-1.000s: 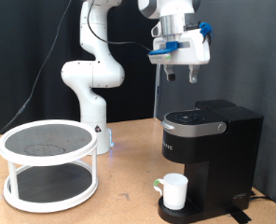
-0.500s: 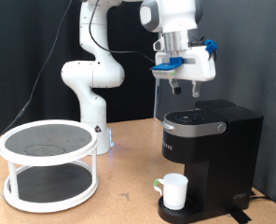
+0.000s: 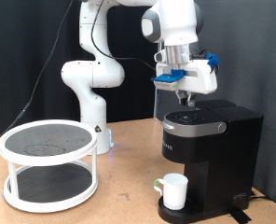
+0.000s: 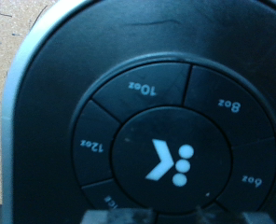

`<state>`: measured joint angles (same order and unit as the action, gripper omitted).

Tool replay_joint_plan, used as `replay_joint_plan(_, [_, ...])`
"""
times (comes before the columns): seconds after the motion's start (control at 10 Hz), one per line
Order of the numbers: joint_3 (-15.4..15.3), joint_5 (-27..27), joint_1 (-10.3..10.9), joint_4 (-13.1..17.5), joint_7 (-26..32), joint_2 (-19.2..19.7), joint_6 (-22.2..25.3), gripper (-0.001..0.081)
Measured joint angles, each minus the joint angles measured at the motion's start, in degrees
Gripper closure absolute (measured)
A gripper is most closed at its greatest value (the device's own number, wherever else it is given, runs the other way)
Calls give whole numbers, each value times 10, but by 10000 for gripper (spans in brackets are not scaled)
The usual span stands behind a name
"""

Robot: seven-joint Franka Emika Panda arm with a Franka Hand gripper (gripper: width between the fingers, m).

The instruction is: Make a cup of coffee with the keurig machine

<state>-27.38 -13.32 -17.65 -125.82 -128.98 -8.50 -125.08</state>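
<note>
1. Hovering just above the keurig machine lid, the gripper is shown; fingers are nearly shut and still closing.
2. The cup, on the drip tray, is judged rigid, fragile, best gripped at the rim.

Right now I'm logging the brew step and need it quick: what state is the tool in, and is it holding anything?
Tool: just above the keurig machine lid, over its size buttons; holds nothing visible; nearly shut and still closing.
</note>
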Motion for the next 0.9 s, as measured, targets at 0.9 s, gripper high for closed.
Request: replay_joint_plan(0.9, [-3, 7, 0, -5, -7, 32, -28, 806])
